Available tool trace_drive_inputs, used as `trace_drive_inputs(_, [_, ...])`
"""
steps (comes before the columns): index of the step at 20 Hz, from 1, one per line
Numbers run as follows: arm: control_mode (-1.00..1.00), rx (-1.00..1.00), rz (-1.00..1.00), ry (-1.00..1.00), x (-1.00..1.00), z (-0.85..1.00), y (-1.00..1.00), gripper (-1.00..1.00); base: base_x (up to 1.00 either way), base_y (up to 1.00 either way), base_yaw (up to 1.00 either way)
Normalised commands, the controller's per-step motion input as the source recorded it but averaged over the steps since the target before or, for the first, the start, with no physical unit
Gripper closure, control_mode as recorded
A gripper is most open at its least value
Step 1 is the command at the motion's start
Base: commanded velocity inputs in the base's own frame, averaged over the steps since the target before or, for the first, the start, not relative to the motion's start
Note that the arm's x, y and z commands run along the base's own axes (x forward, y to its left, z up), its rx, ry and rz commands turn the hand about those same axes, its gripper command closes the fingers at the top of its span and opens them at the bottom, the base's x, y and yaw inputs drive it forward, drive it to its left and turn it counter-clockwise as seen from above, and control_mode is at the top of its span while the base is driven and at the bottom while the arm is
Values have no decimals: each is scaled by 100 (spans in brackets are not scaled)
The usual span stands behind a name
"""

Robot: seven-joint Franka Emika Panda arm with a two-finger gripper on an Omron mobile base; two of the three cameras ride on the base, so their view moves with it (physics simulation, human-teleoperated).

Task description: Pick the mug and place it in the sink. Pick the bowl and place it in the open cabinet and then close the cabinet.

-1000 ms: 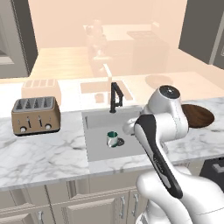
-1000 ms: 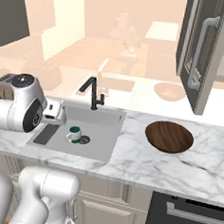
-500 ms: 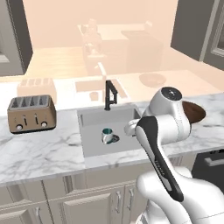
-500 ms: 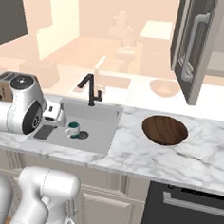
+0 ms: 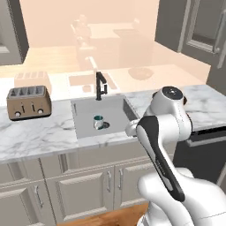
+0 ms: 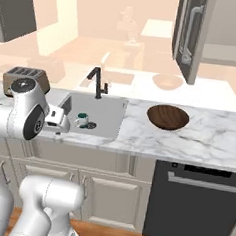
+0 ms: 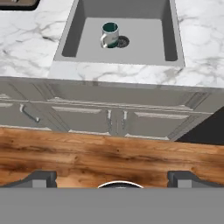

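Toaster (image 5: 28,102) at the tabletop's (image 5: 39,134) left end, near the back edge. Mug (image 5: 98,122) upright inside the sink (image 5: 84,128), just beside the drain, handle turned leftward. Faucet (image 5: 100,85) at the sink's back rim. Claw (image 7: 112,178) released, fingers spread wide, grasping nothing, held out before the tabletop's front edge. Bowl (image 6: 167,117) right of the sink, below the cabinet (image 6: 189,35) with its door ajar.

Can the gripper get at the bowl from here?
Probably yes: the bowl sits alone on open counter right of the sink, nothing over it, and the gripper is open and empty.
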Motion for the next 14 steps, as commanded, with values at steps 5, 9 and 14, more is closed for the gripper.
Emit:
trace_drive_inputs(5, [100, 0, 0, 0, 0, 0, 0, -100, -67, -71, -5])
trace_drive_inputs(9, [100, 0, 0, 0, 0, 0, 0, -100, -39, -78, -6])
trace_drive_inputs(14, [100, 0, 0, 0, 0, 0, 0, -100, -5, -77, -6])
